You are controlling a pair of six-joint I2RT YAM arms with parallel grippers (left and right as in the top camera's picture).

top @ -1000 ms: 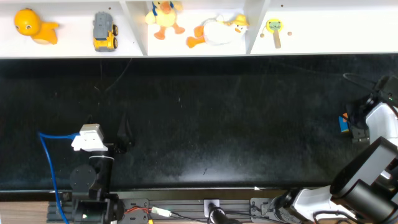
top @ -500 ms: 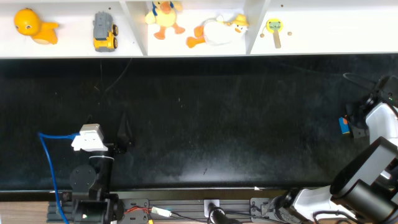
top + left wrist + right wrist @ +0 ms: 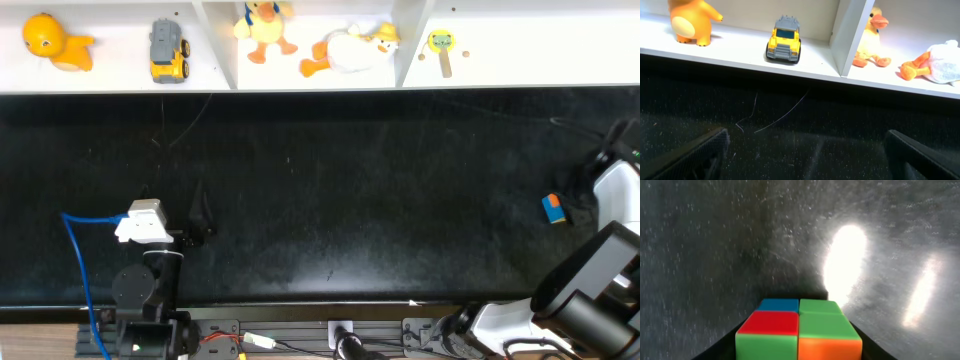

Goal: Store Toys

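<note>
The puzzle cube [image 3: 790,325] is seen seated squarely between the jaws of the right gripper [image 3: 799,342], which appear pressed against its two opposite sides. No long axis is offered by the cube, so no turning of the wrist is judged to be needed. In the top view it is found at the right end of the dark surface [image 3: 330,180], well apart from the left gripper [image 3: 805,134], whose jaws are spread and hold nothing. Across the surface the white shelf [image 3: 520,75] is reached. Its right compartment, where a small green-headed toy [image 3: 441,48] lies, is judged nearest to the loaded arm. The plush ducks [image 3: 345,50] are kept further left.
</note>
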